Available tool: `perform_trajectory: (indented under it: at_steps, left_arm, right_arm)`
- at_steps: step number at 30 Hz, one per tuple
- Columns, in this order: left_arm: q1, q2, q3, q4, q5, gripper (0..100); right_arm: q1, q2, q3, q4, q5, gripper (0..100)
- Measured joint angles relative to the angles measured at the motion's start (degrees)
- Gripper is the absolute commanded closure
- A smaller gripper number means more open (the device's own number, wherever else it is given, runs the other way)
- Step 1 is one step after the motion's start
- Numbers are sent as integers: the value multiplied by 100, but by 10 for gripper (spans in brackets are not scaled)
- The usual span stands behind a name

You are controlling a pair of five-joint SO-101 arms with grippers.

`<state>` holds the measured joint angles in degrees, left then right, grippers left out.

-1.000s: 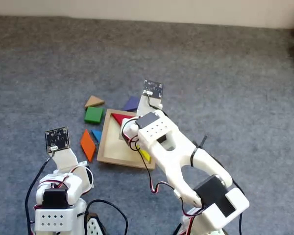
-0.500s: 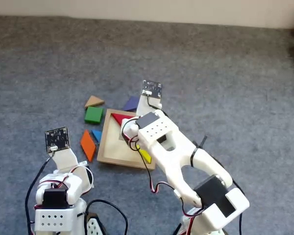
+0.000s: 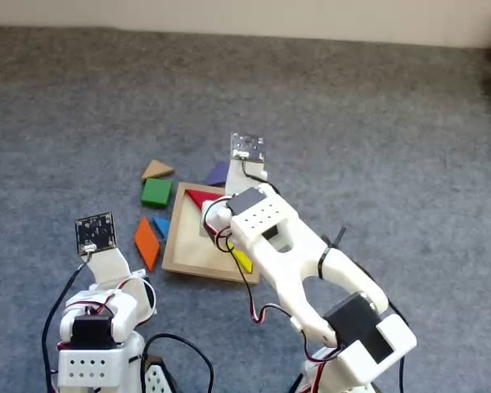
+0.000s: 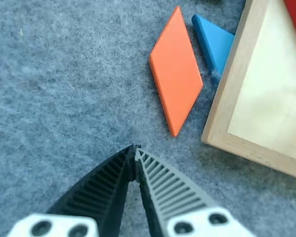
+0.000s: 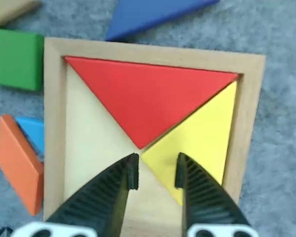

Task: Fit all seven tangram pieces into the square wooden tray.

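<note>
Right arm's wrist end sits slightly further toward upper left of high view than a moment ago; pieces unmoved. Wooden tray [image 3: 180, 246] mid-frame, with red triangle [image 5: 148, 98] and yellow triangle [image 5: 197, 143] seated inside, edges touching. Dark blue triangle [image 5: 153, 15], green square [image 3: 156, 191], tan triangle [image 3: 157, 169], orange parallelogram [image 4: 176, 81] and small blue triangle [image 4: 212, 42] lie outside on carpet [image 3: 376, 123]. Right arm stretches across tray, hiding its right part. Right gripper [image 5: 156, 170] slightly parted, empty, above tray. Left gripper [image 4: 134, 150] pinched closed, empty, over carpet near orange parallelogram.
</note>
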<state>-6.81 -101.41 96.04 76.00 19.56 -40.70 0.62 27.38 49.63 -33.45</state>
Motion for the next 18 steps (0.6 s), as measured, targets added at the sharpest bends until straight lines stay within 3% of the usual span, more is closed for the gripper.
perform_trajectory:
  at_steps: [10,18]
  left_arm:
    - [0,0,0,0,0,993]
    - [0,0,0,0,0,993]
  right_arm:
    - [-132,-756,105,-70,202,965]
    - [-334,-193,668,-1345,360,965]
